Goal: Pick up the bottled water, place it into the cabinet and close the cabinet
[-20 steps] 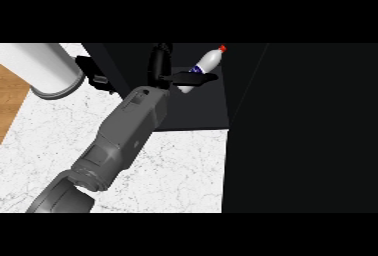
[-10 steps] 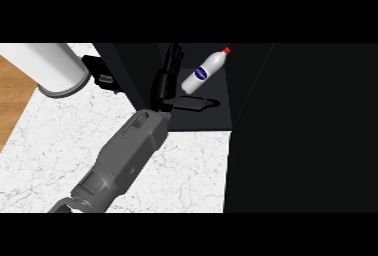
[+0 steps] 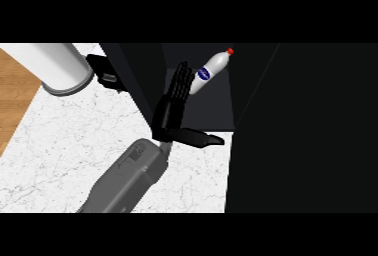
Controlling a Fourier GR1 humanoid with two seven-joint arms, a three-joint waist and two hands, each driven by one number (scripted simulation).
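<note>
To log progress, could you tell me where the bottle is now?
The bottle leans inside the dark cabinet at the head view's top centre, just right of the open hand.

Bottled water (image 3: 210, 73) inside cabinet (image 3: 303, 125), just right of hand (image 3: 171, 107); cylinder (image 3: 53, 66) far left.

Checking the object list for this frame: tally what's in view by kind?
Bottled water: 1
Cabinet: 1
White cylinder: 1
Robot hand: 1, fingers straight, beside the bottle
Counter: 1
Total: 5
</note>
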